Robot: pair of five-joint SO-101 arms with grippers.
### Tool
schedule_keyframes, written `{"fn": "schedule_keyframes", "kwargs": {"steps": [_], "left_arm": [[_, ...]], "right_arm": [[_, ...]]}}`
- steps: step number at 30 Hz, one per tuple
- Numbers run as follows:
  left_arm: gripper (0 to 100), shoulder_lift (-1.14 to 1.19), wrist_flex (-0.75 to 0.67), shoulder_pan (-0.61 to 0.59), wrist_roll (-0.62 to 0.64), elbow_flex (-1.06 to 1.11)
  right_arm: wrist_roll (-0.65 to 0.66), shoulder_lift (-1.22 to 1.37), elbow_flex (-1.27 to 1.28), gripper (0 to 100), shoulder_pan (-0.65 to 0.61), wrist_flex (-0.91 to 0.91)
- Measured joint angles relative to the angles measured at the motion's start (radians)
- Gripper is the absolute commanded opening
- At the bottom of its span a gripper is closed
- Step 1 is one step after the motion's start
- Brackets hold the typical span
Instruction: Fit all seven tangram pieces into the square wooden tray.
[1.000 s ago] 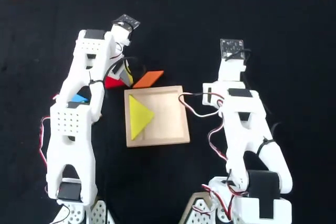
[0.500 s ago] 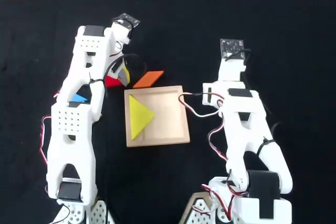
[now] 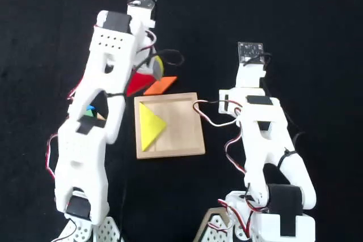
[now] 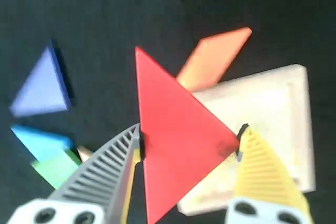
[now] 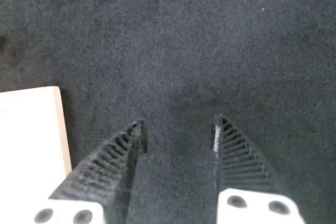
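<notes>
Left gripper (image 4: 190, 132) clamped flat red triangle piece (image 4: 168, 108), one tip cut off, hiding part of square wooden tray (image 4: 273, 98); right gripper (image 5: 178, 129), jaws apart, sat beside tray

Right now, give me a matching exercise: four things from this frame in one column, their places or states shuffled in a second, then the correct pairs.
1. red triangle
2. yellow triangle
3. orange parallelogram
4. right gripper

A. lying in the tray
B. open over bare cloth
C. gripped by the left gripper
D. on the cloth beside the tray

Pairs: 1-C, 2-A, 3-D, 4-B
</notes>
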Motion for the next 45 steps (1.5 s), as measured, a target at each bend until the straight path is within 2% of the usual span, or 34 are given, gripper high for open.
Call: {"fn": "schedule_keyframes", "kwargs": {"steps": [4, 6, 10, 13, 18, 21, 25, 34, 36, 39, 45], "left_arm": [[15, -0.227, 0.002, 0.034, 0.276, 0.193], [15, -0.350, -0.035, 0.054, 0.361, 0.290], [15, -0.591, -0.176, 0.081, 0.450, 0.535], [15, -0.740, -0.350, 0.081, 0.473, 0.764], [15, -0.896, -0.606, 0.183, 0.473, 1.143], [14, -0.953, -0.687, 0.186, 0.473, 1.290], [14, -1.011, -0.740, 0.170, 0.473, 1.361], [15, -1.054, -0.750, 0.094, 0.473, 1.375], [15, -1.054, -0.750, 0.055, 0.463, 1.375], [15, -1.054, -0.720, -0.041, 0.377, 1.375], [15, -1.054, -0.718, -0.308, 0.140, 1.439]], "right_arm": [[0.000, 0.000, 0.000, 20.8, 0.000, 0.000], [0.000, 0.000, 0.000, 20.8, 0.000, 0.000], [0.000, 0.000, 0.000, 20.8, 0.000, 0.000], [0.000, 0.000, 0.000, 20.8, 0.000, 0.000], [0.000, 0.000, 0.000, 20.8, 0.000, 0.000], [0.000, 0.000, 0.000, 20.8, 0.000, 0.000], [0.000, 0.000, 0.000, 20.8, 0.000, 0.000], [0.005, 0.000, 0.000, 20.8, 0.000, 0.000], [0.006, 0.000, 0.000, 20.8, 0.000, 0.000], [0.043, 0.000, 0.000, 20.8, 0.000, 0.000], [0.262, -0.028, 0.002, 21.2, 0.000, 0.018]]}}
